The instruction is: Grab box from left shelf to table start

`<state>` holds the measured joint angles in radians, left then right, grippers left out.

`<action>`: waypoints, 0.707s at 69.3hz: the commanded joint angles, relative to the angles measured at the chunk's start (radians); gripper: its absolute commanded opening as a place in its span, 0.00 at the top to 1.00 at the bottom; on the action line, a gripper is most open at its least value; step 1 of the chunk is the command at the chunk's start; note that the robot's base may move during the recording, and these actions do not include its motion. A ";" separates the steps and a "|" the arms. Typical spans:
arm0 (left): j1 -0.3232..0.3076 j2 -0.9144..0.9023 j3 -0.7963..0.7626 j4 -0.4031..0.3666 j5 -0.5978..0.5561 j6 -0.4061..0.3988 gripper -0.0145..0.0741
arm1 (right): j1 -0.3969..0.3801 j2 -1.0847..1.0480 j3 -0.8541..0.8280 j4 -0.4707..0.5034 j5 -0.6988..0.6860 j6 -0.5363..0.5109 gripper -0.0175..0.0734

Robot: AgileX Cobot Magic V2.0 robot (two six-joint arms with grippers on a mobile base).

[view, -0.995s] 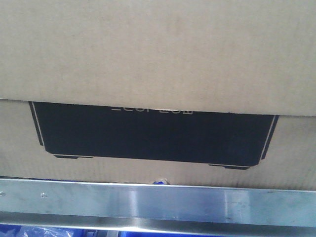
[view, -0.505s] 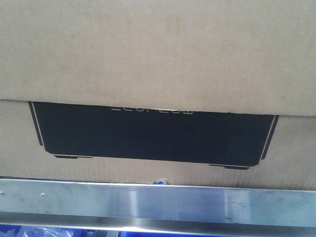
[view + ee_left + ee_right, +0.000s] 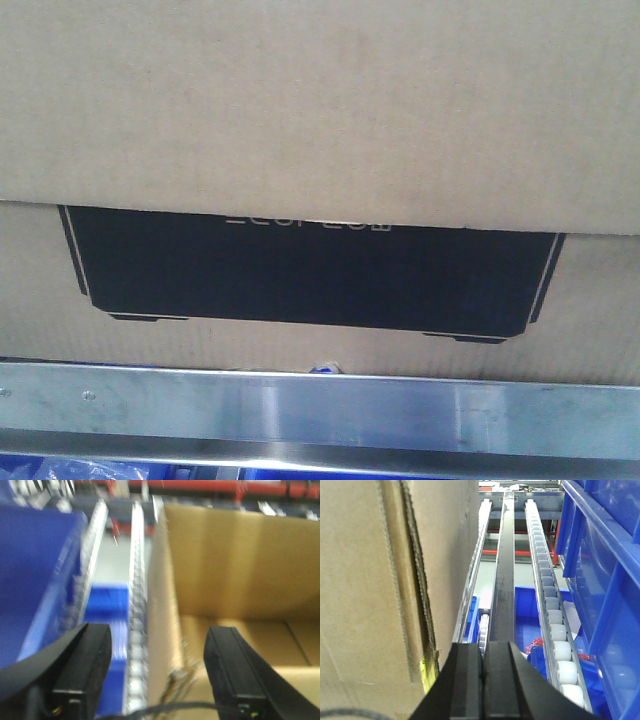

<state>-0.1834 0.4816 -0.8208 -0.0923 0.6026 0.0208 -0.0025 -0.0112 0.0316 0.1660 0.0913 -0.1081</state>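
We see the box point(image 3: 320, 100) at the front edge of the shelf point(image 3: 320, 410); left fingers point(image 3: 82, 665) apart (astride its wall), right fingers point(image 3: 467, 680) together.

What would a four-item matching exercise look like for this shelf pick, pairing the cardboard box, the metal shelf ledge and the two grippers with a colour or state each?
Column one:
1. cardboard box
2. metal shelf ledge
3. left gripper
4. right gripper

Column two:
A. shut, holding nothing
B. silver-grey
C. open
D. tan

Pairs: 1-D, 2-B, 3-C, 4-A.
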 commanded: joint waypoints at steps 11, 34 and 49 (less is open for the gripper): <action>-0.020 0.314 -0.365 -0.025 0.196 0.001 0.47 | -0.001 -0.009 0.002 -0.006 -0.085 -0.005 0.75; -0.020 0.663 -0.580 -0.008 0.374 0.001 0.47 | -0.001 -0.009 0.002 -0.006 -0.085 -0.005 0.75; -0.020 0.742 -0.580 0.050 0.407 0.001 0.47 | -0.001 -0.009 0.000 -0.004 -0.158 -0.005 0.75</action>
<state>-0.1955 1.2315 -1.3638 -0.0663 1.0464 0.0208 -0.0025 -0.0112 0.0316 0.1660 0.0649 -0.1081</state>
